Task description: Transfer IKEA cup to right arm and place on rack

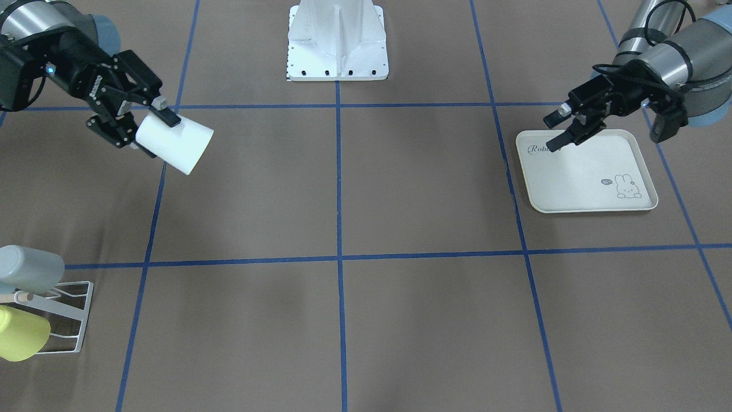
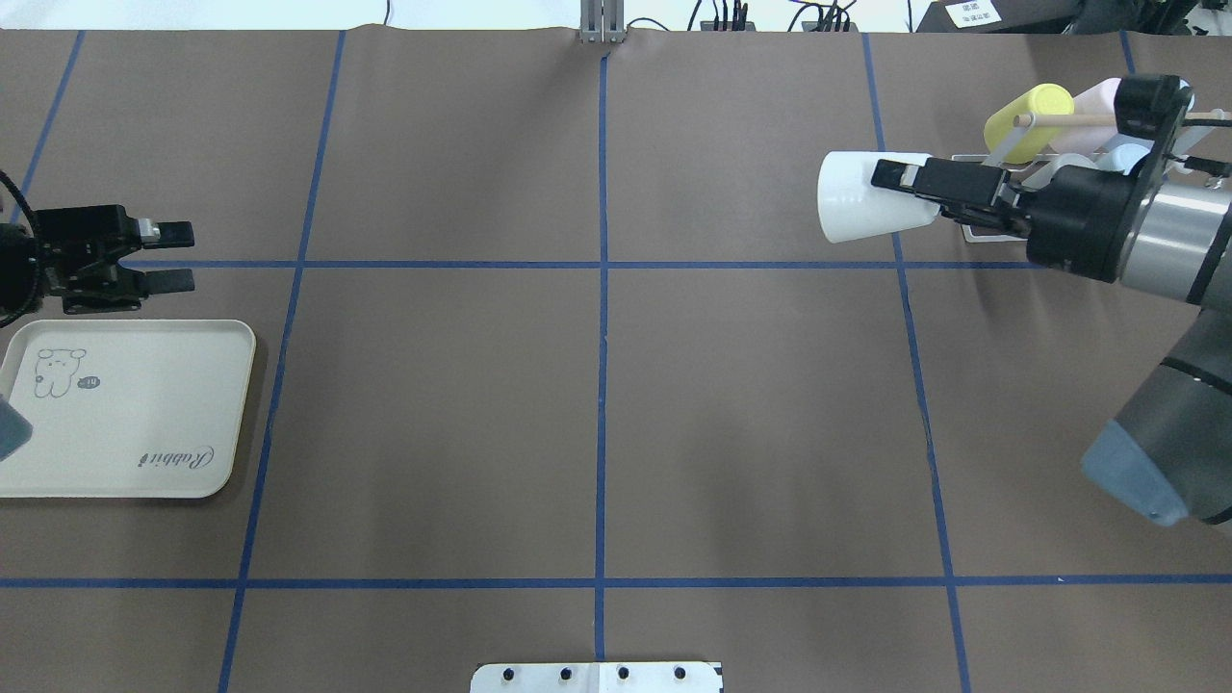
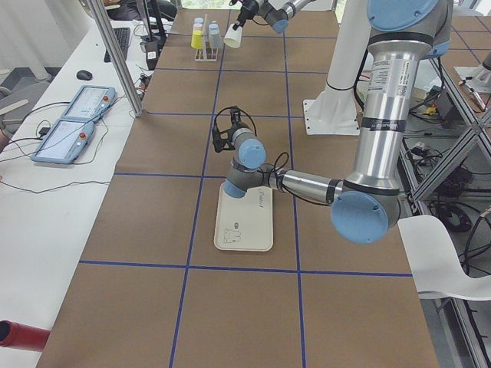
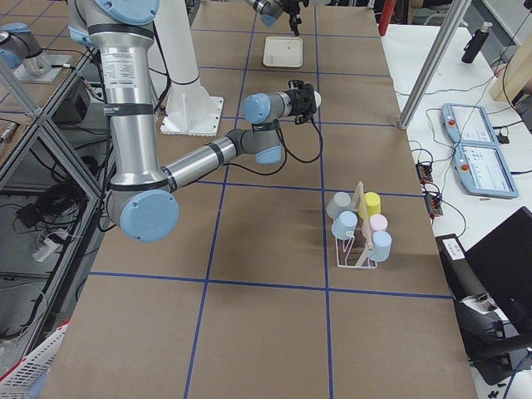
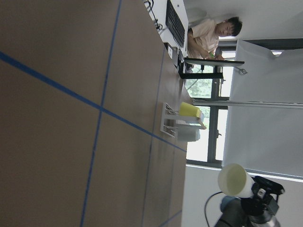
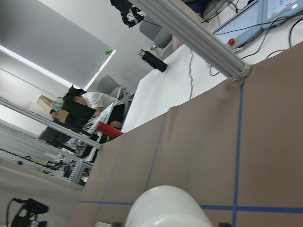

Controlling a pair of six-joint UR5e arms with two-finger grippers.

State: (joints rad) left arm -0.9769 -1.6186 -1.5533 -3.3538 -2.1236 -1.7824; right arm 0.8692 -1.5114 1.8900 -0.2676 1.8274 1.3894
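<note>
The white IKEA cup [image 1: 177,143] is held on its side above the worktop [image 1: 400,200], gripped across its narrow end by the right claw [image 1: 157,134]. The rack [image 1: 85,312], loaded with other cups, is seen nearby. The left claw [image 2: 173,257] is spread apart, empty, by the rabbit-print tray [image 2: 192,423].

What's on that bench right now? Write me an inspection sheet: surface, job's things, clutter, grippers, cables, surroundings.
Surface: brown table cover with a blue tape grid.
Job's things: white cup held in the air, lying sideways; rack carries five cups.
Clutter: cream rabbit-print tray; white arm base.
Grippers: right gripper shut on the white cup; left gripper open, holding nothing.
Cables: black cable loops at the right wrist.
Surroundings: side bench with two teach pendants; a person seated beyond the table.
</note>
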